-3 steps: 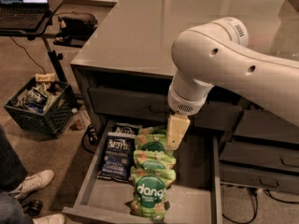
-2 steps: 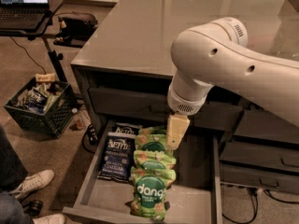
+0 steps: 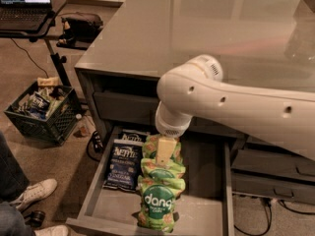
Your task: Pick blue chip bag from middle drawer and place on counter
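The middle drawer (image 3: 204,181) is pulled open under the glossy grey counter (image 3: 197,28). The blue chip bag (image 3: 123,163), a navy Kettle bag, lies flat at the drawer's left side. A second navy Kettle bag (image 3: 132,136) lies just behind it. Several green dang bags (image 3: 158,203) lie in a row down the drawer's middle. My gripper (image 3: 165,151) hangs from the white arm over the green bags, to the right of the blue chip bag and not touching it.
A black crate (image 3: 42,109) of snacks stands on the floor at left. A laptop (image 3: 24,4) sits on a stand behind it. A person's leg and white shoes (image 3: 29,193) are at the lower left. Narrower dark drawers (image 3: 273,181) stick out at right.
The arm has come down and to the left, so the gripper now hangs lower over the green bags and nearer the navy bags. The bags have not moved.
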`<action>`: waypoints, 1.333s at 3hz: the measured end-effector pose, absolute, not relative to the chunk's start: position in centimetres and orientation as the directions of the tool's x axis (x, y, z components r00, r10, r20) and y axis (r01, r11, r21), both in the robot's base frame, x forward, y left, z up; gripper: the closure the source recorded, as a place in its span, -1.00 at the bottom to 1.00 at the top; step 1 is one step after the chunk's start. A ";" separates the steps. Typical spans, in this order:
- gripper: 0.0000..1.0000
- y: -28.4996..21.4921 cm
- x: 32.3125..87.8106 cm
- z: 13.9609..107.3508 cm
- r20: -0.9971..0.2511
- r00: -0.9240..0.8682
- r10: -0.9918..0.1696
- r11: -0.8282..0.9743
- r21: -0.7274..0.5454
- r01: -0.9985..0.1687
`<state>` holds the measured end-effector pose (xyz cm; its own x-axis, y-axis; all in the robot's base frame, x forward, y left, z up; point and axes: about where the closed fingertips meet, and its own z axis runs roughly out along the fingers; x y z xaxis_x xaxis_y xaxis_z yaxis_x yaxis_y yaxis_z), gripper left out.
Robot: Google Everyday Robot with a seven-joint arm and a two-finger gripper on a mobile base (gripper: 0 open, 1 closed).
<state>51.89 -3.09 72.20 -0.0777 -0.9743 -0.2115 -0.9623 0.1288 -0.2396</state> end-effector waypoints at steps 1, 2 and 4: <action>-1.00 -0.4 52.9 67.9 -0.217 -0.049 -0.975 0.096 -0.211 -0.973; -1.00 -0.3 52.9 67.4 -0.218 -0.048 -0.975 0.093 -0.204 -0.974; -1.00 1.7 49.3 67.6 -0.281 -0.006 -0.960 0.070 -0.221 -0.973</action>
